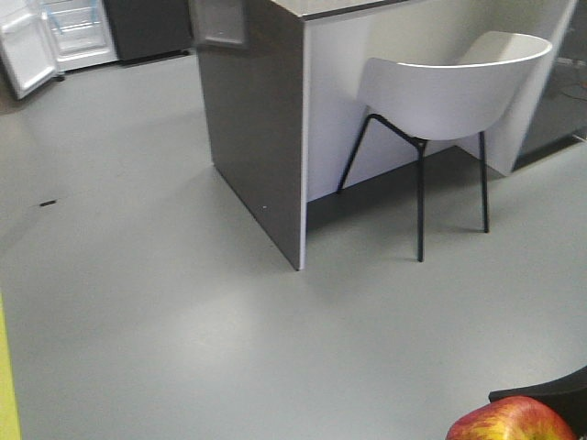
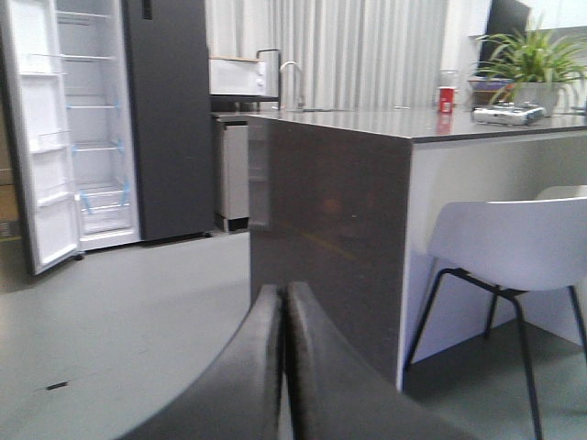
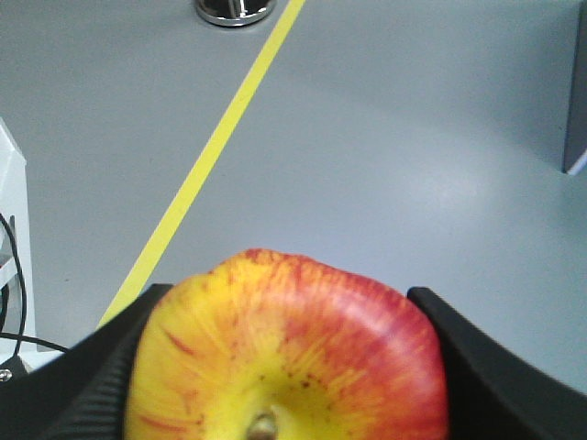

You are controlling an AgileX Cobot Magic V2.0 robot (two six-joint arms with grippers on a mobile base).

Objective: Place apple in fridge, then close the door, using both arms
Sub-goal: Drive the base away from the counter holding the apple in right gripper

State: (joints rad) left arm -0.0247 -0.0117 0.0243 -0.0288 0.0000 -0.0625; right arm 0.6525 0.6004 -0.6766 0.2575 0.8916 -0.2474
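right wrist-mounted: apple (image 3: 289,353) gripped, stem facing camera

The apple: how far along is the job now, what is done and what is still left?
Done: the right gripper holds the apple. In hand: getting to the fridge, which stands far off across the floor with its door wide open. Still to do: reach it, set the apple inside, then shut the door. The left gripper is shut and empty.

place: kitchen | evidence: open fridge (image 2: 92,137), island counter (image 2: 367,124), faucet (image 2: 292,64), white chair (image 1: 449,92)
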